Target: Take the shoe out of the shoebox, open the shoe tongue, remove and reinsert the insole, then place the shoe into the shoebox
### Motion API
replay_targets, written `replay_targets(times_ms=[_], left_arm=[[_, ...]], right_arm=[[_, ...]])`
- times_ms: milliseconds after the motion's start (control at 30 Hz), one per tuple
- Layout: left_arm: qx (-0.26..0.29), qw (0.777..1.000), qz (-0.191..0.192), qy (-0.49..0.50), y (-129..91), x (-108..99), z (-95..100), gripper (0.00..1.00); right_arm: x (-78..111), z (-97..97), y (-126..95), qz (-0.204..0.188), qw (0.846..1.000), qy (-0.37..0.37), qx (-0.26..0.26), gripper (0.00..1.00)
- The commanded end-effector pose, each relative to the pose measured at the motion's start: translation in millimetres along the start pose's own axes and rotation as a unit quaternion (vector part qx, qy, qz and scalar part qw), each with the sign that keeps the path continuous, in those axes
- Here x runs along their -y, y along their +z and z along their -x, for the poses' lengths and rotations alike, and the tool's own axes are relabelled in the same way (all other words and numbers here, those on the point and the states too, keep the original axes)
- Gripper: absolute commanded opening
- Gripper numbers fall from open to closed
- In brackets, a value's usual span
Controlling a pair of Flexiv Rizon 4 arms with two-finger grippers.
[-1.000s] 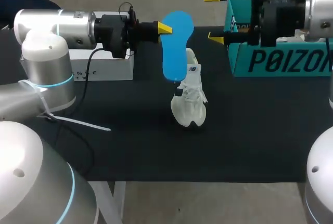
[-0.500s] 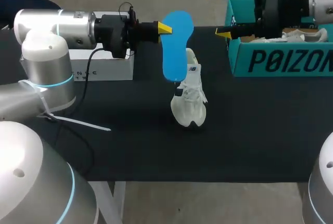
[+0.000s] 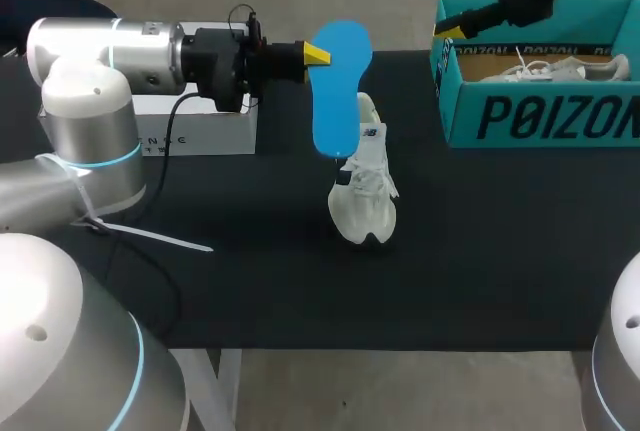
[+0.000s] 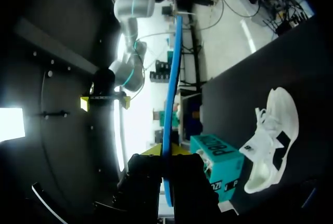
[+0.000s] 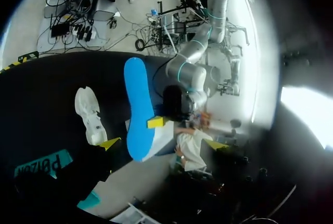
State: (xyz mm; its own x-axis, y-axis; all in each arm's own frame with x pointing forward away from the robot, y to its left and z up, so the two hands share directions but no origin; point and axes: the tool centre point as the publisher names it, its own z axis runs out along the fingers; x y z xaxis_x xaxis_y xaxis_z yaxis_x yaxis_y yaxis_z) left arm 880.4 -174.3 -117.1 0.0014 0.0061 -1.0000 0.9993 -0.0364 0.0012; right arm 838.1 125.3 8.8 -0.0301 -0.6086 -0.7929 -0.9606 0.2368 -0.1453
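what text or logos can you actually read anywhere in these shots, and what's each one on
"P0IZON": large dark letters on the front wall of the teal shoebox, with the last letter cut off at the view's edge.
Small repeated print along that shoebox's inner rim: "P0IZON" again.
Spaced letters on the white box: too small and partly hidden.
Dark mark on the side of the shoe: too small.

You see a blue insole (image 3: 340,86), a white shoe (image 3: 366,191) with dark patches, and a teal shoebox (image 3: 540,116) with dark lettering — all against a black table (image 3: 250,271).
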Motion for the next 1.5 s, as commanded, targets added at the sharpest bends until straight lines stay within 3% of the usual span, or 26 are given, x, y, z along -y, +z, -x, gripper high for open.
replay_targets(times_ms=[33,300,533,667,800,1067,1200,1500], left_arm=[[0.000,1.000,0.000,0.001,1,-1,-0.5,0.00],[0.000,1.000,0.000,0.001,1,-1,-0.5,0.00],[0.000,1.000,0.000,0.001,1,-1,-0.5,0.00],[0.000,1.000,0.000,0.001,1,-1,-0.5,0.00],[0.000,1.000,0.000,0.001,1,-1,-0.5,0.00],[0.000,1.000,0.000,0.001,1,-1,-0.5,0.00],[0.000,1.000,0.000,0.001,1,-1,-0.5,0.00],[0.000,1.000,0.000,0.001,1,-1,-0.5,0.00]], right_arm=[[11.2,10.2,10,-0.008,0.912,-0.049,-0.406,1.00],[10.1,12.2,26,-0.021,0.846,-0.093,-0.524,1.00],[8.7,13.9,36,0.006,0.821,-0.100,-0.562,1.00],[9.4,13.6,41,0.037,0.822,-0.081,-0.563,1.00],[10.1,13.9,48,0.076,0.810,-0.078,-0.576,1.00],[19.5,19.8,60,0.079,0.813,-0.055,-0.575,1.00],[19.3,22.4,71,0.079,0.801,-0.058,-0.590,1.00],[17.4,17.1,82,0.073,0.820,-0.026,-0.567,1.00]])
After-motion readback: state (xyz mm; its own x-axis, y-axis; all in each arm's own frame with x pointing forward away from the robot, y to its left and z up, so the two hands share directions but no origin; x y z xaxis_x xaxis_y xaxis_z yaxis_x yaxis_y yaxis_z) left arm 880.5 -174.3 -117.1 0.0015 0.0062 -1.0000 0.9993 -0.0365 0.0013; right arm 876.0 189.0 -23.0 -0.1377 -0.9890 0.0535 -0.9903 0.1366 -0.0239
